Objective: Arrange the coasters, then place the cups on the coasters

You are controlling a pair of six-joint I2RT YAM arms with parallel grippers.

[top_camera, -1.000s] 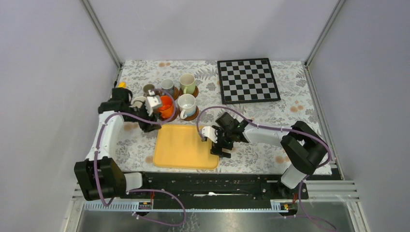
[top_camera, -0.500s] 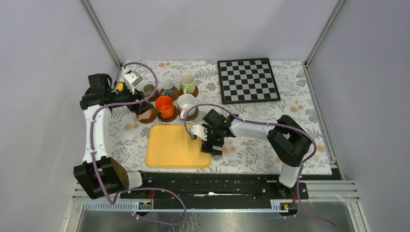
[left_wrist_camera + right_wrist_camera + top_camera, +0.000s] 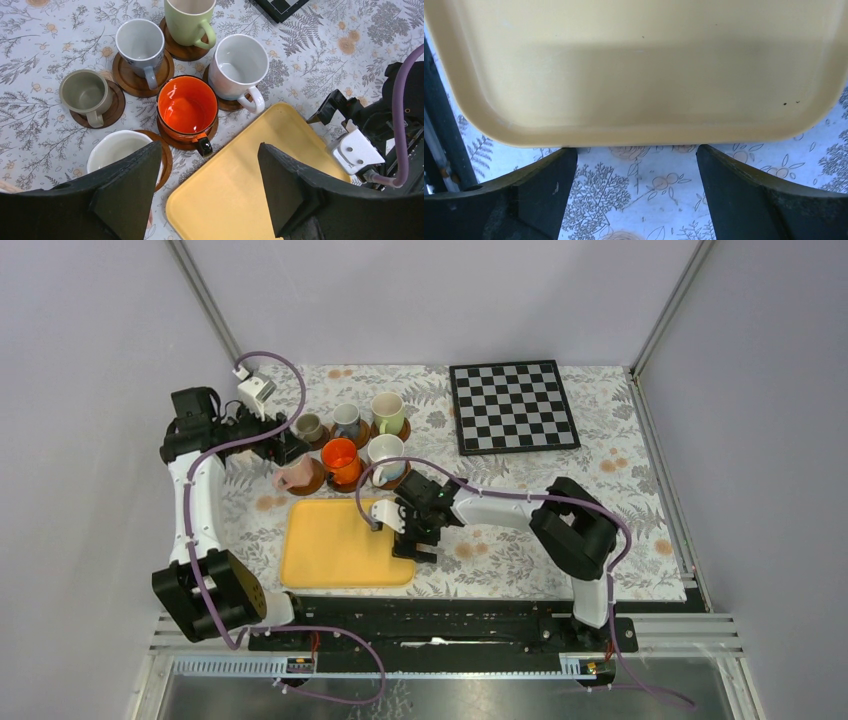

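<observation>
Six cups stand grouped, each on a dark-brown coaster (image 3: 126, 80): pale green (image 3: 186, 17), blue-grey (image 3: 139, 42), grey-brown (image 3: 84, 92), orange (image 3: 186, 107), white (image 3: 235, 64) and a pinkish cup with a white inside (image 3: 116, 149). From above, the pinkish cup (image 3: 294, 476) is nearest the left arm. My left gripper (image 3: 209, 150) hangs open above the cups and the tray corner, holding nothing; in the top view the left gripper (image 3: 287, 446) is above the group's left side. My right gripper (image 3: 634, 150) is open, its fingertips against the yellow tray's (image 3: 634, 70) right edge.
The yellow tray (image 3: 345, 543) lies in front of the cups, with the right gripper (image 3: 402, 532) at its right side. A chessboard (image 3: 513, 406) sits at the back right. Walls close in the flowered tablecloth (image 3: 600, 470) on three sides.
The left gripper let go of the pinkish cup on its coaster, opened, and drew up and back to the left. The right gripper slid the yellow tray leftward.
</observation>
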